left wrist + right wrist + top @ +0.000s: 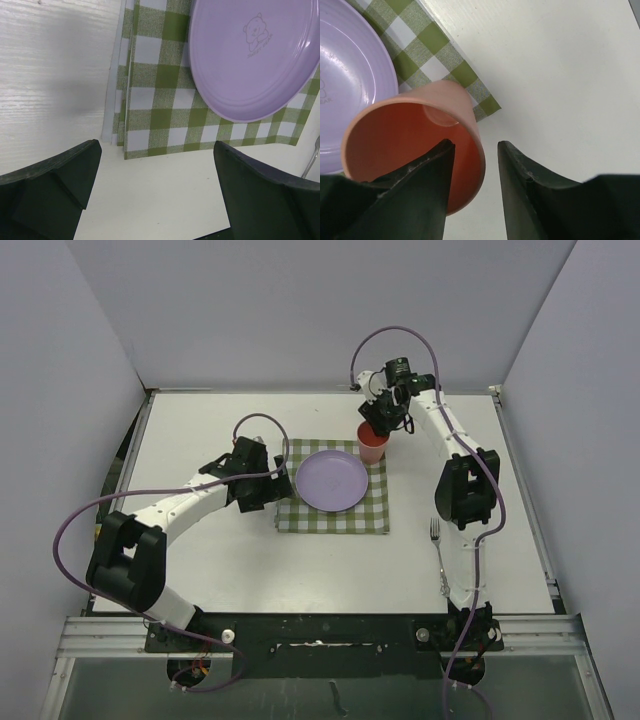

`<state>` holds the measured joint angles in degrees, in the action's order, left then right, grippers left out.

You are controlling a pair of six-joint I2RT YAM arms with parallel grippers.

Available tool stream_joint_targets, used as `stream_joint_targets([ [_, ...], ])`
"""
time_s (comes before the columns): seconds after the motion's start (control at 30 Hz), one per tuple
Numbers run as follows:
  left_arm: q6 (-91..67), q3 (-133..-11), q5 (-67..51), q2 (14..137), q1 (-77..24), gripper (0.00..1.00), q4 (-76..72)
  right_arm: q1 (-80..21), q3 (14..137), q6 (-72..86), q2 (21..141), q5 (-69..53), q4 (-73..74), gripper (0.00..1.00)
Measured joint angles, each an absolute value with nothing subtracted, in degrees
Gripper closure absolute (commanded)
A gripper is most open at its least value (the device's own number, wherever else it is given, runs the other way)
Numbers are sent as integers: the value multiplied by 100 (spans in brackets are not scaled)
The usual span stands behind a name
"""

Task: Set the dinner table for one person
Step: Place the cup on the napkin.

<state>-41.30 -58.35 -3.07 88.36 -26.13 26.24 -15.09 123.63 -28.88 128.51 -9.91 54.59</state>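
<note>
1. Overhead, the right arm reaches to the far side of the white table [200, 430], wrist bent down over an orange cup [372, 445].
2. The right pincer [476, 145] is parted: one finger sits inside the cup, the other outside, with a gap beside the wall.
3. The left arm bends in from the near left. The left pincer [156, 147] is spread wide and holds nothing, above the left edge of a green checked cloth [335, 515].
4. The cup stands on the cloth's far right corner, and a lilac plate [331, 480] lies at the cloth's centre.
5. A fork [438, 550] lies on the bare table, right and nearer.
6. Plain pale walls [300, 310] enclose the table.
</note>
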Motion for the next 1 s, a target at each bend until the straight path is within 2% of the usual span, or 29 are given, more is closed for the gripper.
stream_joint_targets([
  [0.6,-4125,-5833,-373,8842,-2596,2,2602,-1531,12108,-2886,12849,-1009,5275,61],
  [0.8,-4125,-5835,-384,8884,-2578,2,2580,-1496,12081,-2910,12846,-1009,5144,67],
  [1.0,-4125,-5835,-401,8895,-2578,2,2571,-1413,12081,-2912,12846,-1013,5105,65],
])
